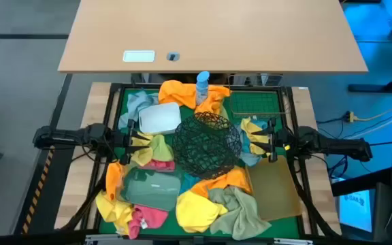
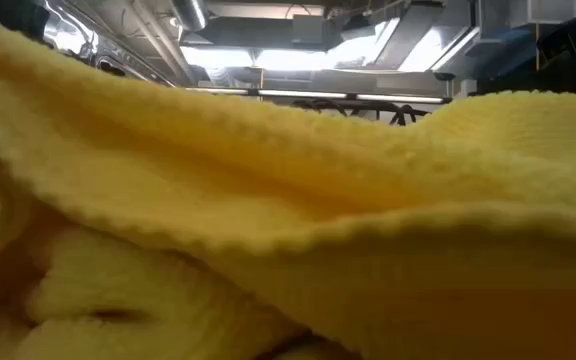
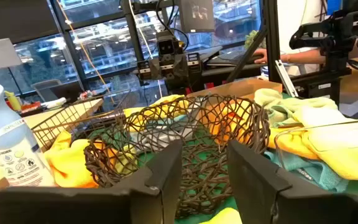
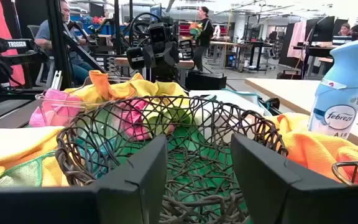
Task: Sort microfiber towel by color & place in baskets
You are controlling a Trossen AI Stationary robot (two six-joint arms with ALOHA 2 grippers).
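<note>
Round black wire-mesh bowl (image 1: 207, 143) sits between left gripper (image 1: 133, 140) and right gripper (image 1: 267, 143) (both open).

1. A green mat (image 1: 264, 122) covers the work table inside a black frame.
2. On it: round black wire-mesh bowl (image 1: 207, 143) at centre, white rectangular tub (image 1: 158, 117), square wire basket (image 1: 254, 103), tan rectangular bin (image 1: 278, 189), clear plastic tray (image 1: 152, 187).
3. Yellow, orange, pink and green microfiber towels (image 1: 197, 209) lie around them; a blue-capped spray bottle (image 1: 202, 86) stands at the back.
</note>
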